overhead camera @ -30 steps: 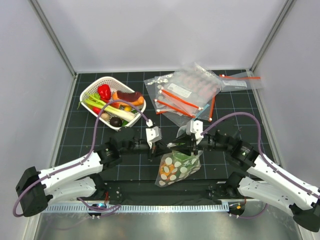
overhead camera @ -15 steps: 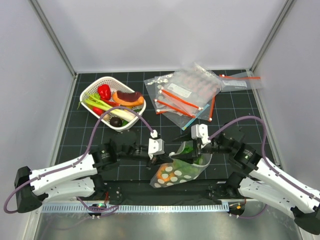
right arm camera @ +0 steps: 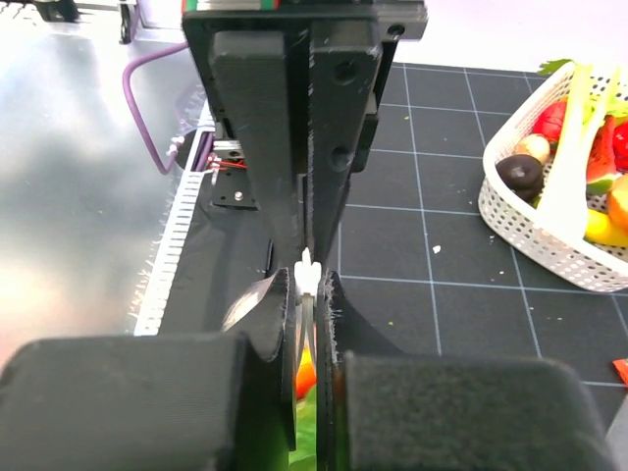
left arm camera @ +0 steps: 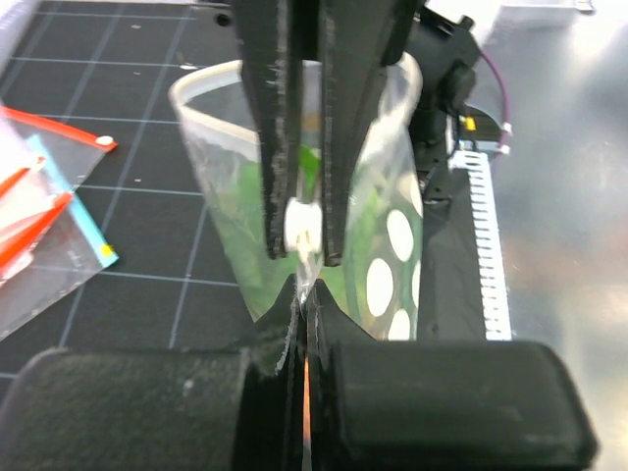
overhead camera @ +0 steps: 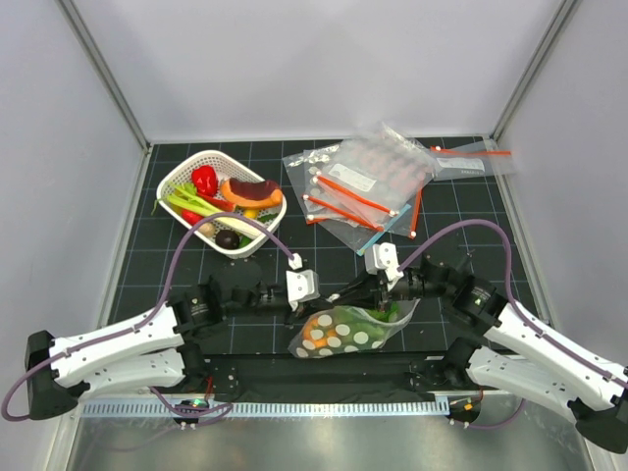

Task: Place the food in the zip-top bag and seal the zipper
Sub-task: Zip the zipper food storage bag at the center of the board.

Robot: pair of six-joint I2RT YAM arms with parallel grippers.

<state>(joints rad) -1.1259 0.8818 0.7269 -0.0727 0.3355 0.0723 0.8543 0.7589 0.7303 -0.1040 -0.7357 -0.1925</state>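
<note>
The polka-dot zip-top bag (overhead camera: 358, 334) lies near the table's front edge between my two arms. Inside it the food shows as green lettuce (overhead camera: 381, 314) and an orange-red piece (overhead camera: 312, 332). My left gripper (overhead camera: 319, 299) and right gripper (overhead camera: 345, 293) meet tip to tip at the bag's mouth. The left gripper (left arm camera: 305, 306) is shut on the bag's top edge. The right gripper (right arm camera: 308, 283) is shut on a white bit of the zipper (right arm camera: 307, 270). In the left wrist view the pale zipper (left arm camera: 211, 78) bows out to the left of the right fingers (left arm camera: 270, 147).
A white basket (overhead camera: 182, 182) at the back left holds a red pepper (overhead camera: 204, 180), green onions and other toy food. A pile of plain clear bags with red-orange strips (overhead camera: 363, 186) lies at the back right. A metal rail runs along the near edge.
The right gripper was open and has now shut right beside the left gripper. The bag has stayed in about the same place.
</note>
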